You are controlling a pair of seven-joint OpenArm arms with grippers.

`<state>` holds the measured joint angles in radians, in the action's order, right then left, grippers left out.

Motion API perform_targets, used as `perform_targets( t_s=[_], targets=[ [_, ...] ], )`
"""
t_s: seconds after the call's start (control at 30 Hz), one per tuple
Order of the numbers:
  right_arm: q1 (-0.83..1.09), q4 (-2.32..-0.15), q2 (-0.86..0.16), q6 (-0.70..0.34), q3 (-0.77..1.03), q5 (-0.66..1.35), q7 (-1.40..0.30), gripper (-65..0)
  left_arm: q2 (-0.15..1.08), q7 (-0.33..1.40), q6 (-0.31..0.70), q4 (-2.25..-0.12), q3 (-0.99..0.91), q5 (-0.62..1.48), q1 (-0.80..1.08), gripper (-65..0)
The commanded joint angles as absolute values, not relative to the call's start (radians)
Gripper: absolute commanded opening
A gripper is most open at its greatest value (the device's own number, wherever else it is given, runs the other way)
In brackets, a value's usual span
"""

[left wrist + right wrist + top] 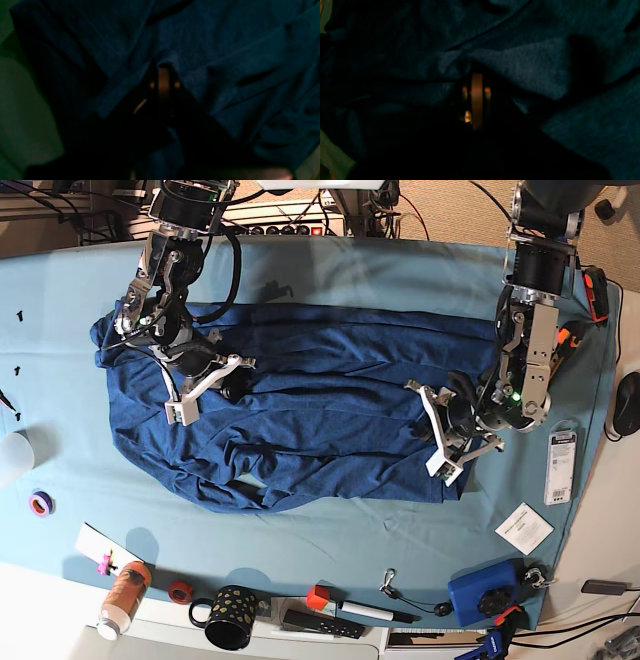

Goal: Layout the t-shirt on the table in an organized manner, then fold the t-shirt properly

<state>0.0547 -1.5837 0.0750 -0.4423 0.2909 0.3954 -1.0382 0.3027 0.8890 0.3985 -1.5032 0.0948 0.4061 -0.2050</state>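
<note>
Navy heathered t-shirt (pixel 330 420), wrinkled, softly rumpled

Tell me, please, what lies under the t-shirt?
The t-shirt rests on the table and its teal cloth, which shows all around it. Whatever else lies beneath is covered.

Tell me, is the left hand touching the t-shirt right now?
Touching. The left wrist view shows the left hand pinched shut on a raised fold of the t-shirt.

We can read no text anywhere; the white card (pixel 523 528) and the packet (pixel 560 466) carry print too small
</note>
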Motion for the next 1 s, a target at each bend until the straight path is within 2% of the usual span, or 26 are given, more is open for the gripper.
perform_targets(
  t_s=[0.0, 0.23, 0.53, 0.97],
  targets=[
    [0.069, -1.557, 0.083, -0.43, 0.282, 0.325, -1.151, -65.0, 0.313, 0.871, 0.376, -1.519, 0.081, 0.411, -0.227, -65.0],
    [0.069, -1.557, 0.083, -0.43, 0.282, 0.325, -1.15, -65.0, 0.313, 0.916, 0.357, -1.528, -0.058, 0.477, -0.226, -65.0],
    [0.069, -1.557, 0.083, -0.43, 0.282, 0.325, -1.148, -65.0, 0.313, 1.147, 0.496, -1.53, -0.321, 0.814, -0.14, -65.0],
    [0.07, -1.557, 0.083, -0.43, 0.282, 0.324, -1.148, -65.0, 0.334, 1.251, 0.6, -1.568, -0.661, 1.145, 0.024, -65.0]
  ],
)
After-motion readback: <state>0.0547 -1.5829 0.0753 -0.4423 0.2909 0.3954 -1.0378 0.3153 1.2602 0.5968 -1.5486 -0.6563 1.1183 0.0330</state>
